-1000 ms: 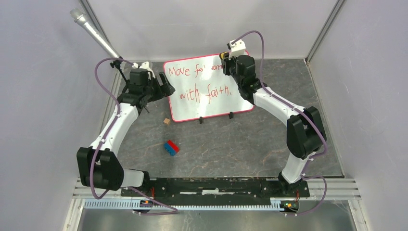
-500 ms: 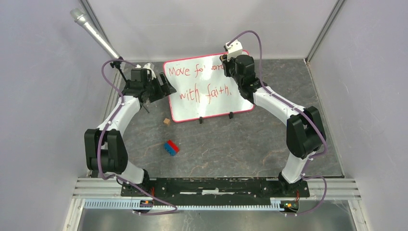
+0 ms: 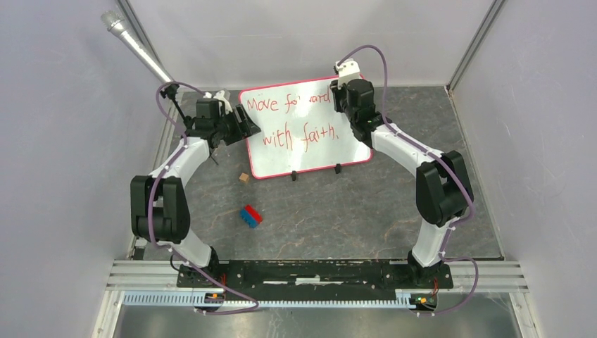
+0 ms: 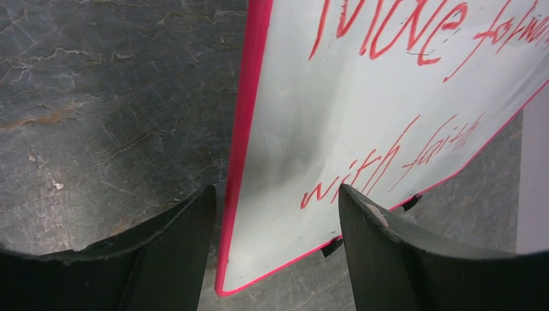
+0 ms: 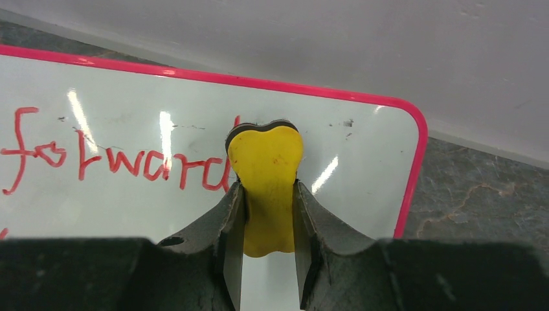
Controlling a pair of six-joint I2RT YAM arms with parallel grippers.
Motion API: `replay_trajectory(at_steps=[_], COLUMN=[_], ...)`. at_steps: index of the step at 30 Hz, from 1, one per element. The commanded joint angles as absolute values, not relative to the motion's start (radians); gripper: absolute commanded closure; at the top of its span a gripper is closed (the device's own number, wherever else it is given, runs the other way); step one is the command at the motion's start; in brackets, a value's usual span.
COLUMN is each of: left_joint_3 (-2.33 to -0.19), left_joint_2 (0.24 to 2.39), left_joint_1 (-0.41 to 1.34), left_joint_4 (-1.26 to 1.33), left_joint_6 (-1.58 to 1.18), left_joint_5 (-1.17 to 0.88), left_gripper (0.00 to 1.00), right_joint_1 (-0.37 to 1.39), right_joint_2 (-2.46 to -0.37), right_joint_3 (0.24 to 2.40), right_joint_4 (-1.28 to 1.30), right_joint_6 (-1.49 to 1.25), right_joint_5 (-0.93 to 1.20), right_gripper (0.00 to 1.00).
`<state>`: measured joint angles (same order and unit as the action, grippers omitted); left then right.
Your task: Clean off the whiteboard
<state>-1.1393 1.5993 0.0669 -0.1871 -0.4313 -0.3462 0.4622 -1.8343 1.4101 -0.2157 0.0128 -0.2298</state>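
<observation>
The whiteboard [image 3: 296, 159] stands at the back of the table, with a red-pink rim and "Move forward with faith." written in red. My right gripper [image 3: 341, 96] is at its top right corner, shut on a yellow eraser [image 5: 265, 155] whose dark pad faces the whiteboard [image 5: 97, 201] just after the word "forward". My left gripper [image 3: 248, 125] is open at the board's left edge. In the left wrist view the left gripper [image 4: 275, 214] straddles the rim, one finger over the table and one over the whiteboard [image 4: 291, 142], a gap on both sides.
A small wooden cube [image 3: 243, 177] and a blue-and-red block [image 3: 250, 215] lie in front of the board. Two black clip feet [image 3: 294, 175] sit on its bottom rim. A microphone [image 3: 134, 44] slants in at the back left. Walls close in the table.
The left arm has pulled its elbow in and brought its gripper up to the board's left edge, jaws slightly narrower. The right gripper with the eraser has shifted a little to the right.
</observation>
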Motion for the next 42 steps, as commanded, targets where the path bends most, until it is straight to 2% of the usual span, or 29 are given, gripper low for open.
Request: replay_trajectory(at_steps=[1, 8, 14, 18, 22, 26, 36, 40, 42], left_joint_3=[-1.162, -1.302, -1.319, -1.296, -1.282, -1.268, -1.255, -1.248, -1.247], left_joint_2=[1.626, 1.693, 1.709, 1.707, 1.705, 1.692, 1.676, 1.668, 1.667], left_joint_1=[0.061, 0.059, 0.055, 0.055, 0.056, 0.058, 0.062, 0.065, 0.065], left_joint_4=[-0.132, -0.257, -0.275, -0.249, -0.227, -0.213, -0.209, -0.209, -0.210], left_joint_6=[-0.462, -0.354, -0.284, -0.288, -0.307, -0.319, -0.303, -0.287, -0.284], left_joint_5=[-0.362, -0.377, -0.412, -0.425, -0.434, -0.425, -0.387, -0.349, -0.341], left_gripper=[0.26, 0.21, 0.19, 0.22, 0.30, 0.34, 0.41, 0.44, 0.44], right_joint_1=[0.455, 0.453, 0.452, 0.452, 0.453, 0.452, 0.449, 0.445, 0.444], right_joint_2=[-1.853, -1.883, -1.905, -1.901, -1.879, -1.869, -1.895, -1.909, -1.911], right_joint_3=[1.462, 1.498, 1.533, 1.541, 1.534, 1.518, 1.519, 1.528, 1.528], right_joint_4=[-0.232, -0.222, -0.202, -0.183, -0.173, -0.191, -0.196, -0.193, -0.194], right_joint_6=[0.007, 0.005, 0.009, 0.012, 0.007, 0.010, 0.047, 0.072, 0.077], right_joint_5=[-0.241, -0.228, -0.219, -0.227, -0.230, -0.225, -0.210, -0.203, -0.201], right_gripper=[0.73, 0.71, 0.63, 0.48, 0.36, 0.35, 0.45, 0.33, 0.31])
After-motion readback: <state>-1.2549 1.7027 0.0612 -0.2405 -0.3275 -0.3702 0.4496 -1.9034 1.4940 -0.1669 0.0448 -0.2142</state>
